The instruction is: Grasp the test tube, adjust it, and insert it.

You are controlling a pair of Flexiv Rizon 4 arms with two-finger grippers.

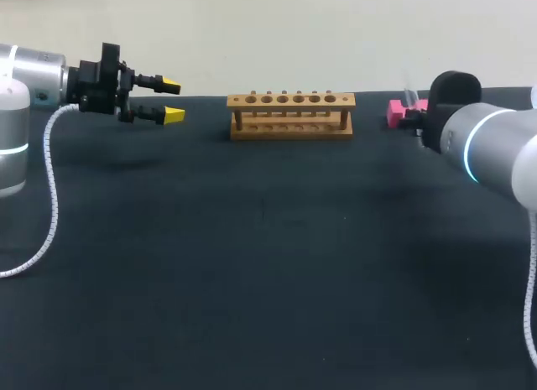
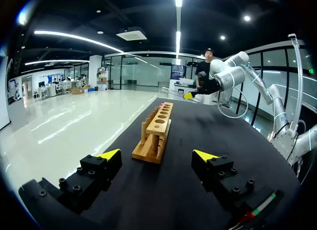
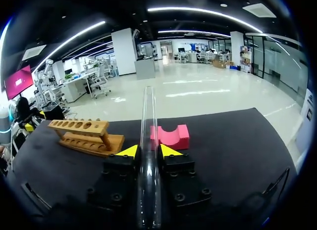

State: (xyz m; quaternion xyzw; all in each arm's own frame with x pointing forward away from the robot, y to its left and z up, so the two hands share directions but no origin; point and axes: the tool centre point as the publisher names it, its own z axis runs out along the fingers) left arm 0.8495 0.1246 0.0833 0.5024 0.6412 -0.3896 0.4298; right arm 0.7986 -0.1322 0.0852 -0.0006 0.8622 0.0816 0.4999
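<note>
A: Head camera position?
B: Fixed, above and behind the robot, facing down across the table (image 1: 268, 281); rack (image 1: 290, 115) toward the far edge.
A: Wrist cameras?
B: Left looks out past the left jaws, end-on along the rack, near. Right looks past the right jaws, rack ahead to one side, farther off. All three share rack and table.

black matte table (image 1: 252, 281) spans view; pale glossy floor beyond far edge; soft even light
</note>
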